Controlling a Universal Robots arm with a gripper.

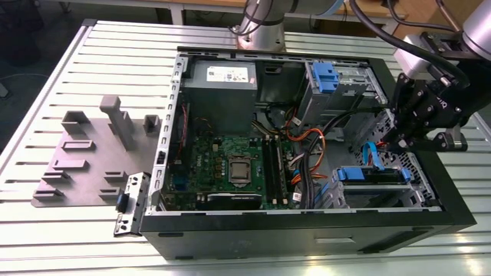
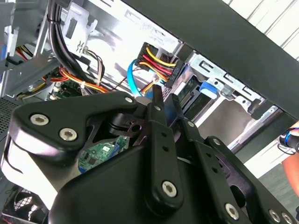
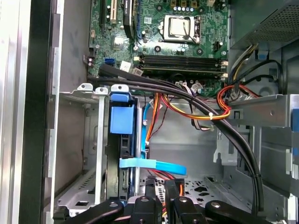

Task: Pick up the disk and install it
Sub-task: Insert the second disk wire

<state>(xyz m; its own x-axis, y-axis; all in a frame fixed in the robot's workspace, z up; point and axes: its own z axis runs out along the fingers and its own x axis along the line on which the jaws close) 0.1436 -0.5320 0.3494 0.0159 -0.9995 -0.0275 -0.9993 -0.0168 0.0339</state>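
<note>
Gripper point(image 1: 405, 144) sits inside the open case point(image 1: 307, 230), at about 3 o'clock from the motherboard point(image 1: 230, 167) in the exterior view; fingers point(image 3: 148, 196) look drawn nearly together with nothing solid between them, the pair of them right at the power plug point(image 2: 156, 58) and blue data cable point(image 3: 154, 164).

Disk point(image 3: 122, 119) is already in the lower bay point(image 1: 372, 192), standing on edge between the grey cage walls, blue tab point(image 1: 355, 173) facing the motherboard; judged seated or close to it, full depth not checkable from these views.

Step in hand, by judgement: cabling or final seating at the disk's rear end. To do well: keep fingers square to the plug; push along the bay axis only; avoid snagging the orange wires point(image 3: 196, 109) and thick black loom point(image 3: 196, 95) crossing just beside; watch that the carrier does not ride up on the cage rail.

Tray point(image 1: 88, 155) on worktop point(image 1: 46, 241), 9 o'clock of case, holds no disk.
</note>
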